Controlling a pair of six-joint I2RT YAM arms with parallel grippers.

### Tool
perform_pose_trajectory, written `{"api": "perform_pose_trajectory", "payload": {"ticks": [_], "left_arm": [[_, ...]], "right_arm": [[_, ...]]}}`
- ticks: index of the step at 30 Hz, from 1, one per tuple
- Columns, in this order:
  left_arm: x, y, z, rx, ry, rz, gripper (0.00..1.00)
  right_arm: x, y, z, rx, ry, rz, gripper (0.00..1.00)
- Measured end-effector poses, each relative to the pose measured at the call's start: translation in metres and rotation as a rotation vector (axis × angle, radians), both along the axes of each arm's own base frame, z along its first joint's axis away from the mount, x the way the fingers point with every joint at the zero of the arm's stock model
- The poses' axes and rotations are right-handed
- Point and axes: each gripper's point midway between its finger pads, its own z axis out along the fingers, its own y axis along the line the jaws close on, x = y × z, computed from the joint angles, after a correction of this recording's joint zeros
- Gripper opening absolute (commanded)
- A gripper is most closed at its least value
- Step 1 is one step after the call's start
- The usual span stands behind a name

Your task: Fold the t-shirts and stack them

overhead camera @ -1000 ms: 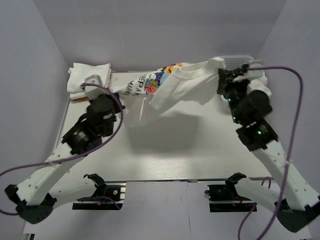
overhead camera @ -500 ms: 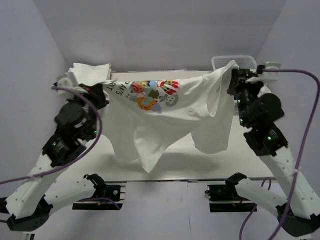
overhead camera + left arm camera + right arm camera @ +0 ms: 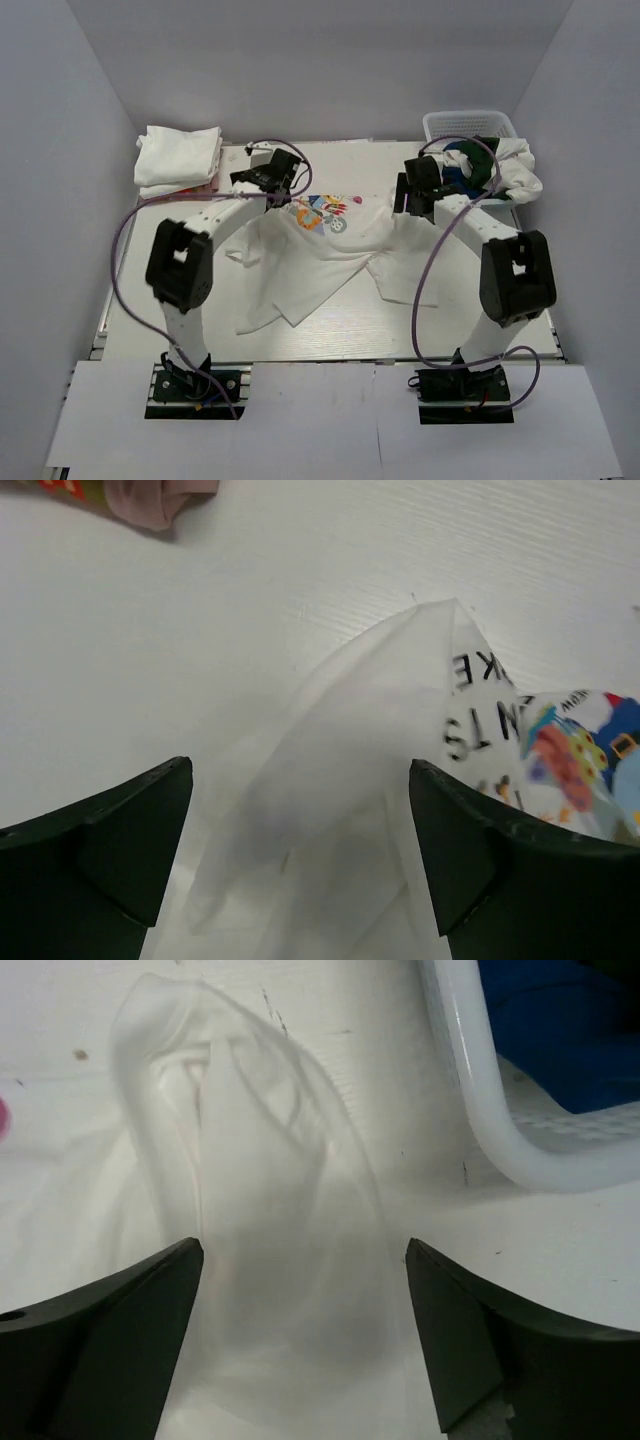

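Observation:
A white t-shirt with a colourful cartoon print lies loosely spread and rumpled on the table. My left gripper hovers open over its far left corner; that limp corner lies between the wide-apart fingers, released. My right gripper stands open over the far right corner, whose fabric rests bunched on the table below. A folded pile of white t-shirts sits at the far left. A blue t-shirt, a dark green t-shirt and a white t-shirt spill from the basket.
The white lattice basket stands at the far right corner; its rim is just right of my right gripper. A pink and red edge shows under the folded pile. Grey walls enclose the table on three sides.
Both grippers carried the printed t-shirt stretched in the air, lowered it onto the table towards the far side, and opened, letting go of its corners.

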Motion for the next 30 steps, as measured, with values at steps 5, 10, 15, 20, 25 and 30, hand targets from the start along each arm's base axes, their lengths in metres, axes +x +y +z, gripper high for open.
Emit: {"api": "perform_pose_trajectory", "payload": {"ticks": [5,10,15,20,25,30], "left_arm": [[0.035,0.015,-0.034,0.002,0.130,0.071,1.00],[0.004,0.018,0.006,-0.083,0.094,0.040,1.00],[-0.073,0.001,0.010,-0.247,0.121,-0.126,1.00],[-0.143,-0.021,-0.052,-0.344,0.316,-0.239,1.00],[-0.211,0.000,-0.094,-0.358,0.489,-0.131,1.00],[-0.232,0.031,-0.050,-0.457,0.290,0.000,1.00]], "right_arm": [[0.004,-0.003,0.003,0.000,0.047,-0.004,0.90],[-0.017,0.008,0.049,0.079,-0.060,0.057,0.90],[-0.052,0.009,0.052,0.133,-0.081,0.076,0.90],[-0.089,0.025,0.015,0.179,0.019,0.193,0.90],[-0.123,0.105,0.014,0.195,0.033,0.508,0.90],[-0.183,0.207,-0.012,0.102,0.070,0.890,0.90]]}}
